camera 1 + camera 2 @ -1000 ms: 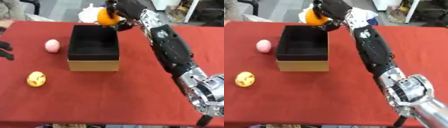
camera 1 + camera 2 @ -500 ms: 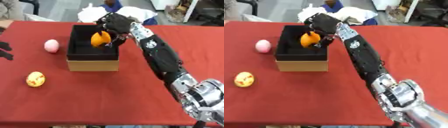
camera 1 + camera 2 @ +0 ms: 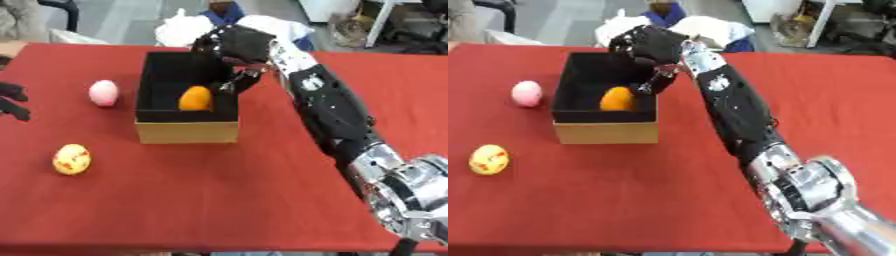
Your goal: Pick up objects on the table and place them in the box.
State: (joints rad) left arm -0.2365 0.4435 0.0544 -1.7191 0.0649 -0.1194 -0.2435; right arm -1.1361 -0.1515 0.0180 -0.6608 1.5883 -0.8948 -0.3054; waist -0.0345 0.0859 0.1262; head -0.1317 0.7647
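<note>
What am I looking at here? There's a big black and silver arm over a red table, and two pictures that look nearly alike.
Both pictures come from one stereo camera in a humanoid robot's head, its left and right eyes looking down at the same moment, so they nearly match. A person steers the robot. The long arm is its right arm, and its right hand hangs above the far end of the box, fingers curled but holding nothing. An orange ball lies inside the box. The left hand only peeks in at the left edge, too little to read. On the red table, left of the box, lie a pink ball and a yellow ball with red marks, not yet put in.
</note>
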